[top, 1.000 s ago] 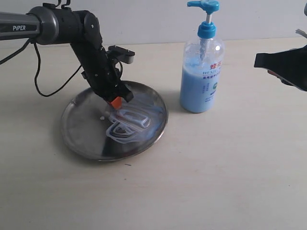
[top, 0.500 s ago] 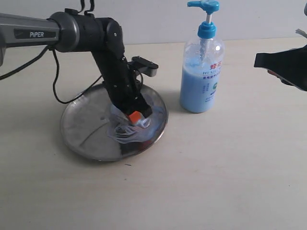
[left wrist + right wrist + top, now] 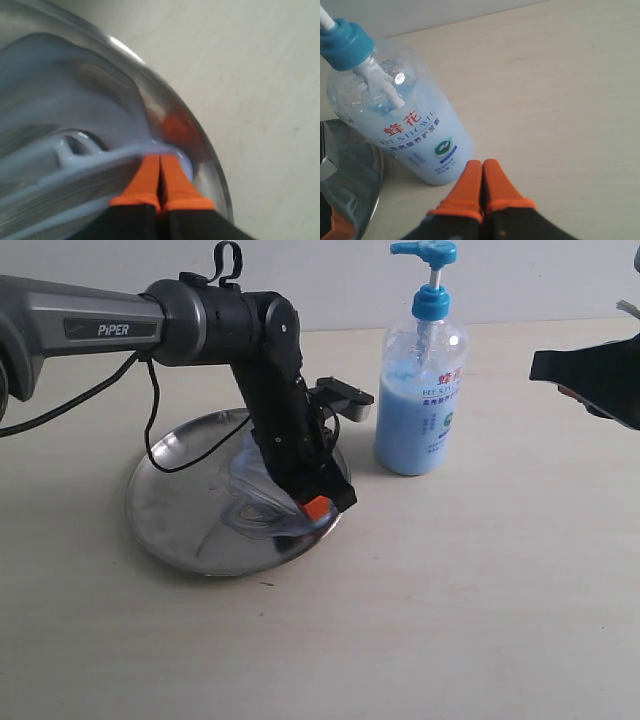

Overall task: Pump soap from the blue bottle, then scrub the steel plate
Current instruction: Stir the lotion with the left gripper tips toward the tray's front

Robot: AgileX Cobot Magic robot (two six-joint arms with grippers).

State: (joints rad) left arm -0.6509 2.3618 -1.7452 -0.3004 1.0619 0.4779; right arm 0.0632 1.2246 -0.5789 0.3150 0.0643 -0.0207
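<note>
"Exterior view, starting at the left: what is there?"

"A grey and black arm [image 3: 200, 320] reaches in from the left edge, with a black cable [image 3: 150, 435] looping below it. It bends down over the steel plate [image 3: 170, 510] and hides part of the plate's middle and right side. The plate lies flat on a pale table [image 3: 450, 620]."

"What is in the plate?"

"The soap [image 3: 255, 502], in pale blue streaks and loops across its right half. The left half is bare, shiny metal."

"And the pincer on that arm?"

"The left gripper [image 3: 318, 507] points down at the plate's right rim. In the left wrist view its orange fingertips [image 3: 145, 180] are pressed together with nothing between them. Their ends sit in the soap [image 3: 60, 100], just inside the rim [image 3: 200, 135]."

"What comes next, moving right?"

"The blue bottle [image 3: 420, 400] stands upright just beside the plate, not touching it. It is roughly two-thirds full of light-blue liquid. Its bright blue pump spout points left."

"And at the far right?"

"A dark part of the right arm [image 3: 590, 375] hangs at the edge, well apart from the bottle. In the right wrist view the right gripper [image 3: 482, 165] has its orange tips pressed together, holding nothing. The bottle's red-lettered label [image 3: 415, 127] faces that camera."
</note>
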